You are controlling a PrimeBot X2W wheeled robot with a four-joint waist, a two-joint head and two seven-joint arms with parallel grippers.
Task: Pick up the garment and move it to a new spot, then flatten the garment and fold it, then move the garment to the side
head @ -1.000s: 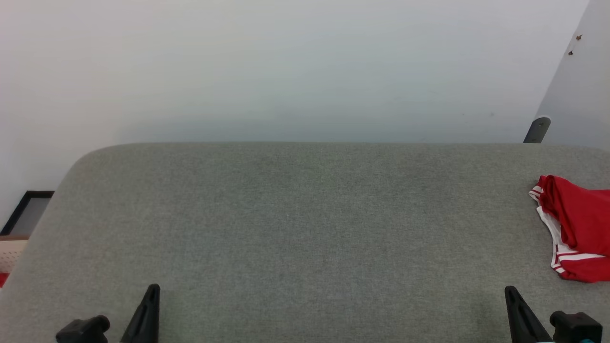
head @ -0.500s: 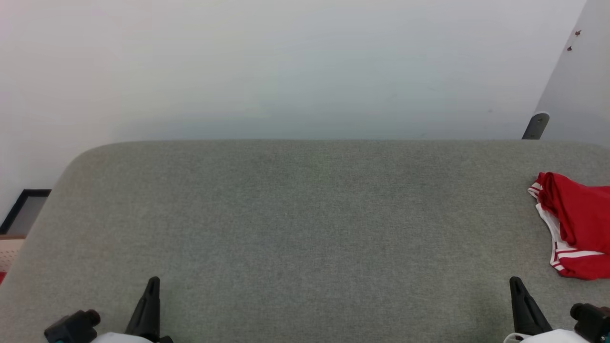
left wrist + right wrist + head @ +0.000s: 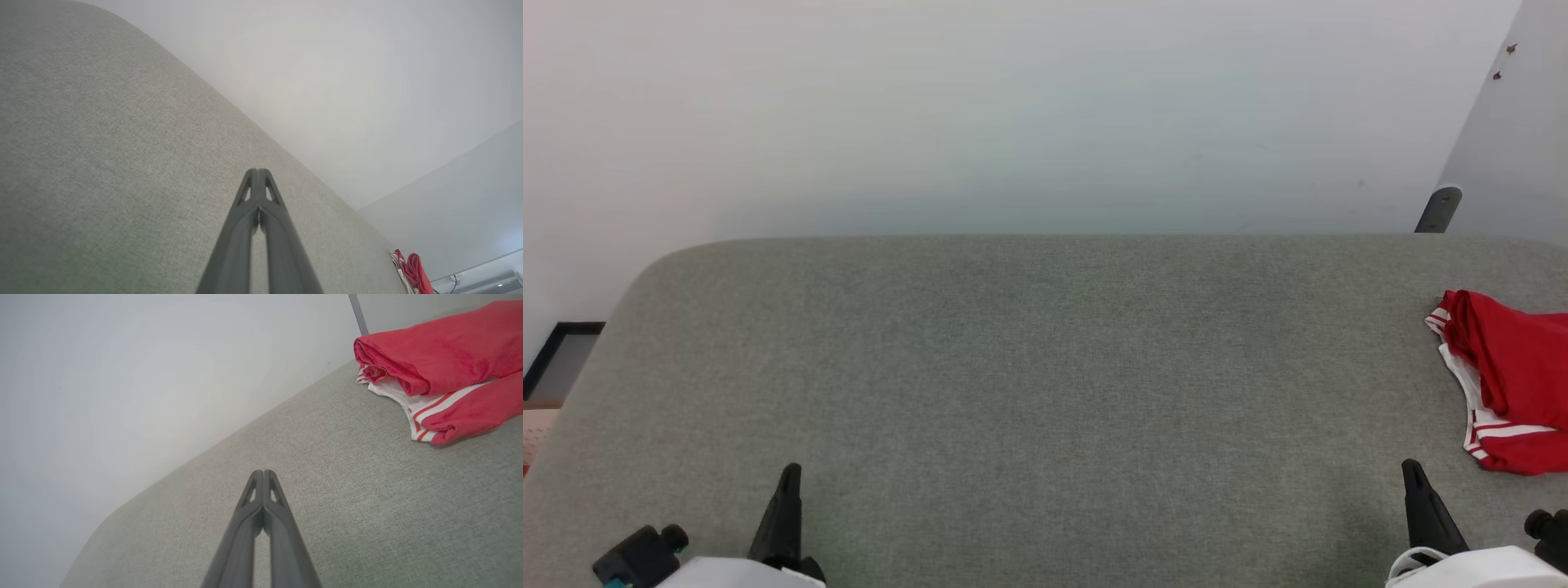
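Head view: the garment [image 3: 1511,384] lies bunched at the right edge of the frame. It is soft red cloth with white parts and thin red-white stripes. It rests on the grey worktop [image 3: 1045,367], which is covered in rough woven fabric and has a round corner at the left. The left fingers [image 3: 783,514], lower left, and the right fingers [image 3: 1425,510], lower right, are thin, dark, pointed and pressed together, holding nothing. A wide stretch of grey fabric lies between them.

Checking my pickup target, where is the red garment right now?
In the head view, the garment lies at the right edge of the grey padded surface, just ahead and right of the right gripper.
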